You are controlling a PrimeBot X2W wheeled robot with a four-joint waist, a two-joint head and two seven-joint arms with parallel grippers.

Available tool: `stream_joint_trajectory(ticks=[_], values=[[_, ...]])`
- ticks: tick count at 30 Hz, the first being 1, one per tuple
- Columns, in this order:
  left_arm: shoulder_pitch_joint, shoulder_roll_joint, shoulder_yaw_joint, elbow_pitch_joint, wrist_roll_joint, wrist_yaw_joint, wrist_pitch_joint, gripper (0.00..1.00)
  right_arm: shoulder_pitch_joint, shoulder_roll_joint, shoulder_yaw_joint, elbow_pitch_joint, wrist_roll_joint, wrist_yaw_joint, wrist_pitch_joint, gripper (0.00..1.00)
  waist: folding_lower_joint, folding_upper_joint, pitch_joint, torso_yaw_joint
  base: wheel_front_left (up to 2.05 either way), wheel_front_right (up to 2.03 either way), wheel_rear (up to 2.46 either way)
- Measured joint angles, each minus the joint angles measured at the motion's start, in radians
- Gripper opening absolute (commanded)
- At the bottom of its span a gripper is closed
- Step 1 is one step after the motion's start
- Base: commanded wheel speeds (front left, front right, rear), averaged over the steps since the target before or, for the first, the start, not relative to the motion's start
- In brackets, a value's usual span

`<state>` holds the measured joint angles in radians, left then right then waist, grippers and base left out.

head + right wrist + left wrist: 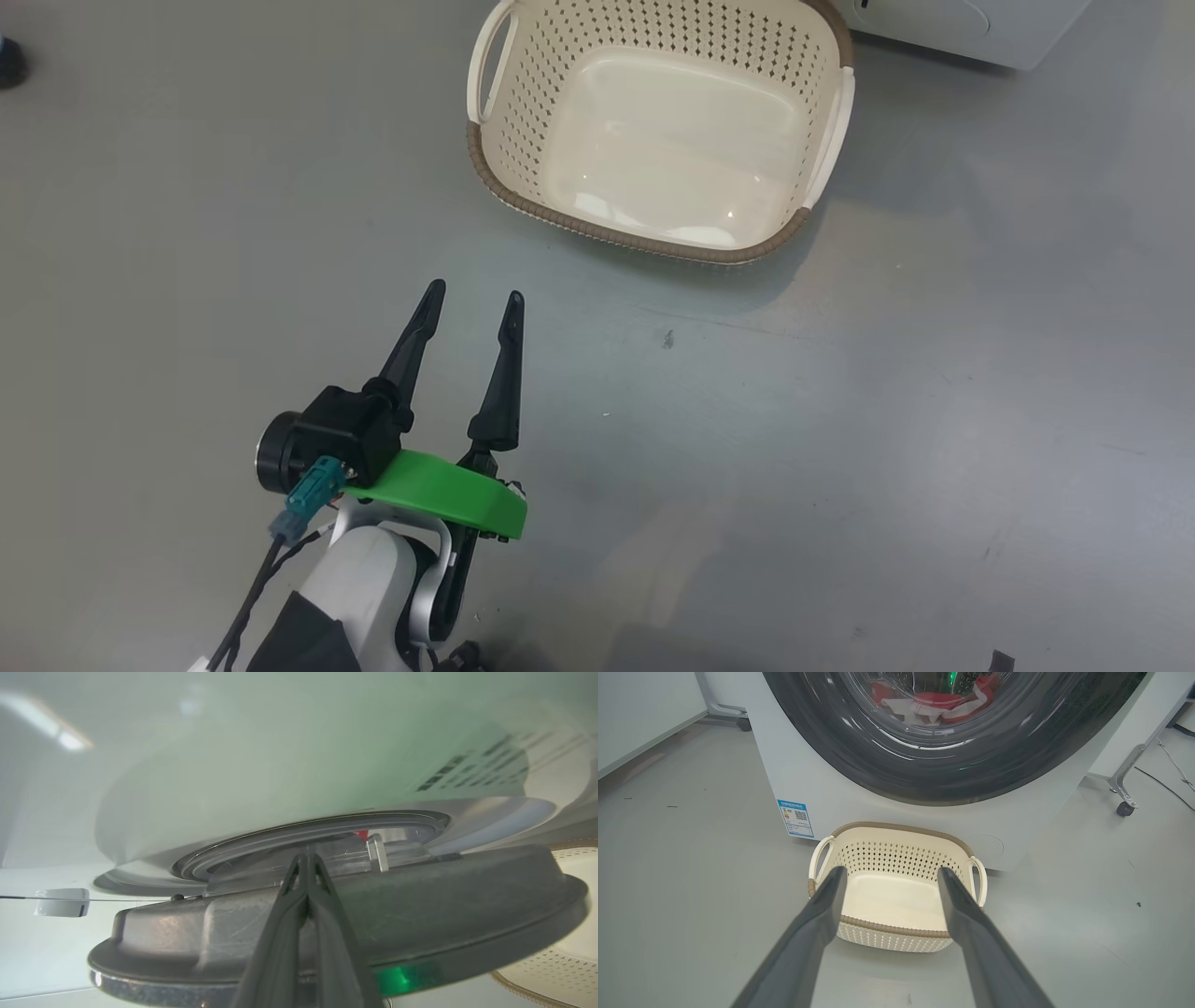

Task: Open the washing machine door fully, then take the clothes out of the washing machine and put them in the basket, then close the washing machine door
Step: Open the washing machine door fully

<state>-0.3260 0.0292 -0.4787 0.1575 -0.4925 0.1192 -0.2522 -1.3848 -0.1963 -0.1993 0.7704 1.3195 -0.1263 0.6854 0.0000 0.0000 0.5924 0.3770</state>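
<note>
basket (523, 121) on floor (840, 420) before washing machine (822, 788), bare inside | clothes (934, 707) inside, behind washing machine door (924, 781) | left gripper (474, 291) wide, empty, near basket | right gripper (306, 858) pinched together at door rim

You see a cream perforated basket (523, 140) with brown woven rim, red-and-white clothes (943, 707), and a glossy black washing machine door (1017, 765)

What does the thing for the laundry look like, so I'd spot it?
Find the big white washing machine with its round black door. On the grey floor just before it stands the basket. Its cream perforated sides, brown woven-look rim and two handles set it apart.
</note>
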Motion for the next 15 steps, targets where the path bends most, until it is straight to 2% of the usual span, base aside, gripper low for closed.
stream_joint_trajectory(ticks=[15], values=[[0.0,0.0,0.007,0.016,0.0,0.0,0.0,1.0,0.016,0.001,0.002,0.059,0.003,0.0,0.043,0.0,0.0,0.0,-0.034,-0.014,0.0,0.0,0.0]])
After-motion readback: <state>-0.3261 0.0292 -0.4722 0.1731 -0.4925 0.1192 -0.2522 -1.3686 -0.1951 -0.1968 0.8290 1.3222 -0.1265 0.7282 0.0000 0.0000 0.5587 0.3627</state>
